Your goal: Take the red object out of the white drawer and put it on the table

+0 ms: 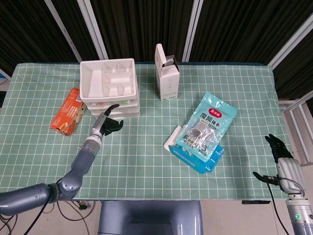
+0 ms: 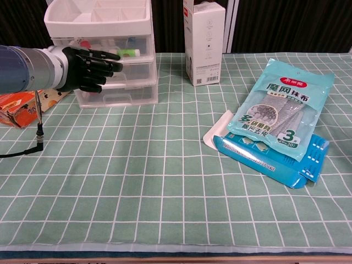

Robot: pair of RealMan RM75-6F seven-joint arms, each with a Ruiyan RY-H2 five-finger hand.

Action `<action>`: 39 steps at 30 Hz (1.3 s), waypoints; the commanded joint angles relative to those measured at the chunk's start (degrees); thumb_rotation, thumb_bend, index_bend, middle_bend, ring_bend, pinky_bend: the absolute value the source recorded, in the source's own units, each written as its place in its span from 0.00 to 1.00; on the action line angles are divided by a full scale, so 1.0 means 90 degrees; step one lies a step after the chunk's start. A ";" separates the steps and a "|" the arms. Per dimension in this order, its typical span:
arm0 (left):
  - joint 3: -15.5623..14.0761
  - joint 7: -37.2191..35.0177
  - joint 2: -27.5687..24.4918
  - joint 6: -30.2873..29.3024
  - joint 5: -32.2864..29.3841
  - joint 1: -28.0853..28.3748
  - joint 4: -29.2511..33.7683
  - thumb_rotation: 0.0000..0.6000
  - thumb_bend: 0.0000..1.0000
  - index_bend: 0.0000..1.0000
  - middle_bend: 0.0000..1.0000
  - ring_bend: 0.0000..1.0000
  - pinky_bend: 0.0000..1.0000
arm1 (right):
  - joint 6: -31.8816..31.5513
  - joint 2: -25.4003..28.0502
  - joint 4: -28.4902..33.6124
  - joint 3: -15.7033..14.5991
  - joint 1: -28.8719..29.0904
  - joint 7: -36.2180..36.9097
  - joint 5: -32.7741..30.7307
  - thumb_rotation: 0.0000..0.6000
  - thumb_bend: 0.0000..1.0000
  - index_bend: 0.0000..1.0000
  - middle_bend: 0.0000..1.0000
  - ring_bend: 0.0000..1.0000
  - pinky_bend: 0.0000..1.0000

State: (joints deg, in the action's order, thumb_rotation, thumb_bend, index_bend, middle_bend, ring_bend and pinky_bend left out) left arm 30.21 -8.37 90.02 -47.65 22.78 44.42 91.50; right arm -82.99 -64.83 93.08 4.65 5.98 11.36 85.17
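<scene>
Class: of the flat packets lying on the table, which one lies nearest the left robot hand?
The orange packet, left of the drawer unit. The teal ones lie far right of the left robot hand.

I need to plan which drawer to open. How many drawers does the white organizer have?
3 under the open top tray: top drawer, middle drawer, bottom drawer. The left hand hides part of them.
</scene>
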 commanded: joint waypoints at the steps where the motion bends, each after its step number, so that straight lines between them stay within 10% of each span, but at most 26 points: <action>1: 0.0010 -0.0043 0.0041 0.0014 0.0024 0.0036 -0.0036 1.00 0.45 0.00 0.99 1.00 1.00 | -0.0001 0.0000 0.0000 -0.0001 -0.0001 -0.0001 0.0001 1.00 0.04 0.00 0.00 0.00 0.22; 39: -0.0451 -0.0245 -0.0121 -0.0090 0.0487 -0.0058 0.0694 1.00 0.46 0.12 0.99 1.00 1.00 | -0.0020 0.0014 0.0006 0.0004 -0.0021 0.0018 -0.0003 1.00 0.04 0.00 0.00 0.00 0.22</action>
State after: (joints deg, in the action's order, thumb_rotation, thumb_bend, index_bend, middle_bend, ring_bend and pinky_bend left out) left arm 26.36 -10.44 89.06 -48.28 27.00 44.11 97.51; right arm -83.17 -64.70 93.13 4.69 5.80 11.53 85.14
